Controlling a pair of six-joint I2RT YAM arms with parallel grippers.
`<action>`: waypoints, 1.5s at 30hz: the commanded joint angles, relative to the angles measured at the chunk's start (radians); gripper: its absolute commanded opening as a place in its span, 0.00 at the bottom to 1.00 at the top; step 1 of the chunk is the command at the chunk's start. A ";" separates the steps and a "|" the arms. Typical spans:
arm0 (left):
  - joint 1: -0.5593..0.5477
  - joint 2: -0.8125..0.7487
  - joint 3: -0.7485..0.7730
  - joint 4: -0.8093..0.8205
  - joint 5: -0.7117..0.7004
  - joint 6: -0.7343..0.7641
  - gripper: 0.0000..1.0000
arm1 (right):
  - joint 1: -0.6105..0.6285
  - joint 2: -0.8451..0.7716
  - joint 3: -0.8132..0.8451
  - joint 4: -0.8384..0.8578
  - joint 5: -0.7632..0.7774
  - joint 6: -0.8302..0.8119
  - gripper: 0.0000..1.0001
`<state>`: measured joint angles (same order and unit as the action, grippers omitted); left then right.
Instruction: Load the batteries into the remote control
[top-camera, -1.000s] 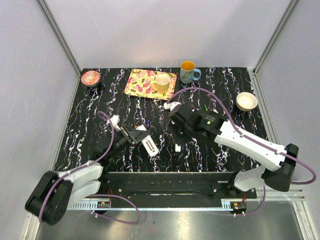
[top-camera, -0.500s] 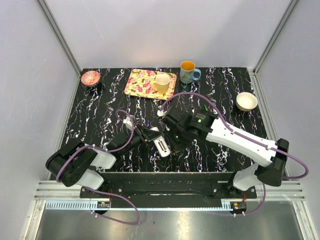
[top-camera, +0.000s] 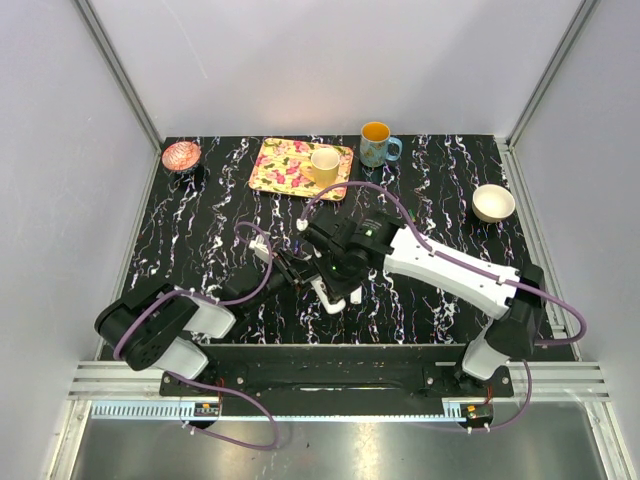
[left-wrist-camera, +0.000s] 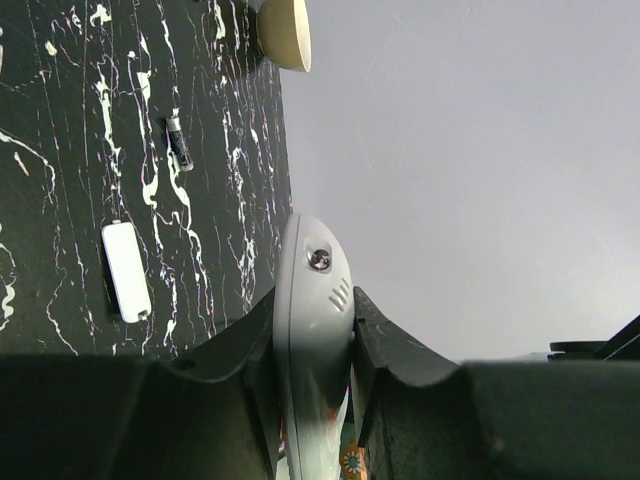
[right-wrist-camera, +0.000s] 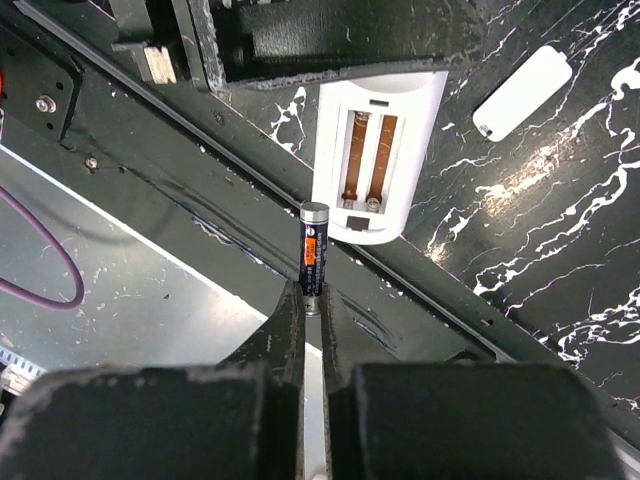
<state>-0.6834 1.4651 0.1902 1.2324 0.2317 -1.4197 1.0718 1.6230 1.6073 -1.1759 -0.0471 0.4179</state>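
Now | slim cylindrical battery (right-wrist-camera: 314, 250) pinched | white plastic remote (right-wrist-camera: 407, 165) clamped

The white-shelled, black-jointed left arm (top-camera: 205, 320) and right arm (top-camera: 445, 266) trail looping purple cables (top-camera: 350, 185).

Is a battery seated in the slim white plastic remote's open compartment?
No, both slots in the remote are bare; the right gripper holds a dark cylindrical battery outside it.
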 joint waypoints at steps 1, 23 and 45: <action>-0.011 -0.005 0.018 0.432 -0.040 -0.015 0.00 | 0.007 0.031 0.054 -0.019 -0.005 -0.019 0.00; -0.031 -0.097 -0.003 0.432 0.009 0.036 0.00 | 0.005 0.067 0.054 -0.045 0.043 -0.062 0.00; -0.065 -0.111 0.012 0.432 -0.017 0.050 0.00 | 0.005 0.063 0.025 0.073 0.050 -0.004 0.00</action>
<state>-0.7315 1.3880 0.1871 1.2354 0.2237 -1.3788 1.0718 1.6855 1.6302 -1.1889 0.0051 0.3843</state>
